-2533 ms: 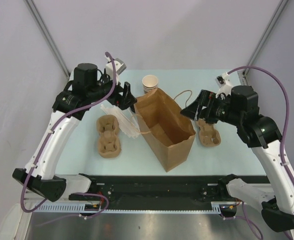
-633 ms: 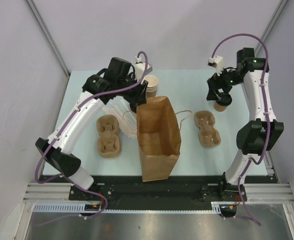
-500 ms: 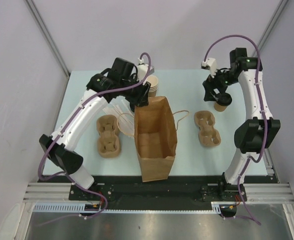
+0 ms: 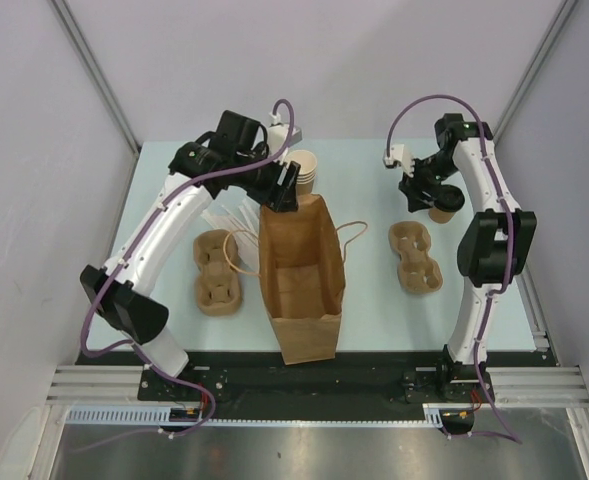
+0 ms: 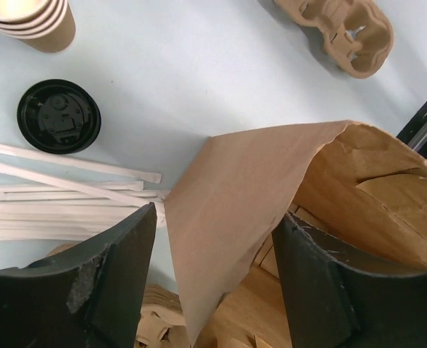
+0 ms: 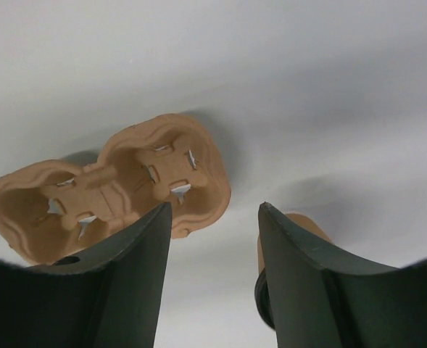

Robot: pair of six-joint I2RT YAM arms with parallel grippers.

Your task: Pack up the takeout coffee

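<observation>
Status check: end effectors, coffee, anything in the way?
Both open: left end effector straddling paper bag rim, right end effector beside lidded coffee cup, not gripping. Bag upright, mouth open. No obstruction seen.

Paper bag (image 4: 304, 335) mouth open, left pincer (image 5: 213, 221) astride rim

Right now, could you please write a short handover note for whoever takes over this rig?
Left gripper: open, fingers on either side of the paper bag rear rim, not pinching it.
Right gripper: open, nothing between its fingers, beside the lidded coffee cup at the far right.
Things: the bag stands open in the middle, with the left cup carrier and right cup carrier on either side. A loose black lid and a stack of lidless cups sit behind it.
Done: bag open; no cup shows inside.
Left: grasp the lidded coffee cup and put it into the bag.
</observation>
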